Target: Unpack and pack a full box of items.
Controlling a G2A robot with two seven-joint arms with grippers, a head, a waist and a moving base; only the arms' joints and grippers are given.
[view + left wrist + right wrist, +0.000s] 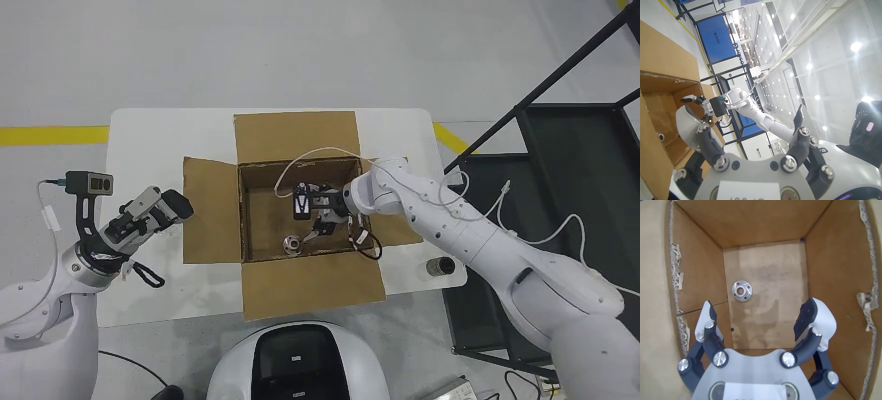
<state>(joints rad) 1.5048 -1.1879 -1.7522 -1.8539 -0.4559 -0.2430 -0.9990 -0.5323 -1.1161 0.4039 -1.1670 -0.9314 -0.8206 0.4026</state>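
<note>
The right fingers (806, 317) are held wide apart and empty inside the box (762, 222), a metal flange (742, 291) seen beyond their tips; the left fingers (799, 117) are spread, empty.

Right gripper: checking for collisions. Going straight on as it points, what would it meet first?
Probably the bare floor of the box; the open right gripper aims down into it. The metal flange lies aside, likely missed.

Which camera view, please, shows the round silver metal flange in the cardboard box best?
The right wrist view: the round silver metal flange lies flat on the brown cardboard box floor, bolt holes plain. The top view shows it tiny; the left wrist view catches just a sliver.
</note>
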